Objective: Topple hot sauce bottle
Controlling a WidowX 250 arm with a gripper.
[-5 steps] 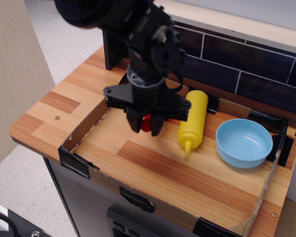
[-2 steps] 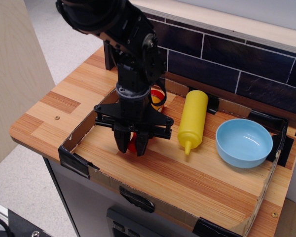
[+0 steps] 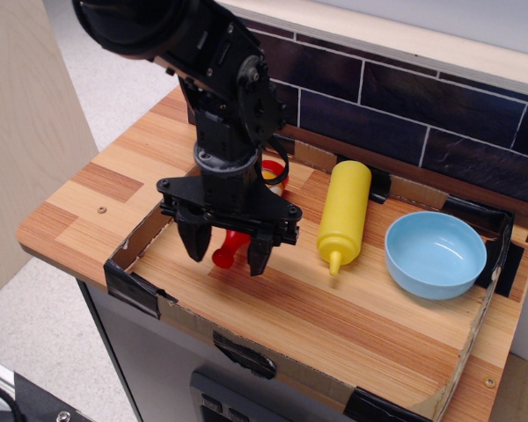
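Note:
The red hot sauce bottle [image 3: 231,244] lies tipped on the wooden tray floor, its rounded cap pointing toward the front left and its body mostly hidden behind my gripper. My black gripper [image 3: 225,253] hangs straight over it with its two fingers spread wide, one on each side of the bottle's neck. The fingers do not appear to touch the bottle. An orange-and-white bit of its label [image 3: 273,172] shows behind the wrist.
A yellow squeeze bottle [image 3: 344,214] lies on its side to the right, nozzle toward the front. A light blue bowl [image 3: 435,254] sits at the right. A low cardboard wall [image 3: 139,239] rims the tray. A dark tiled backsplash [image 3: 396,119] stands behind.
My gripper moved left and toward the front, then its fingers opened wide. The red bottle, held between the fingers before, now lies tipped on the tray between them.

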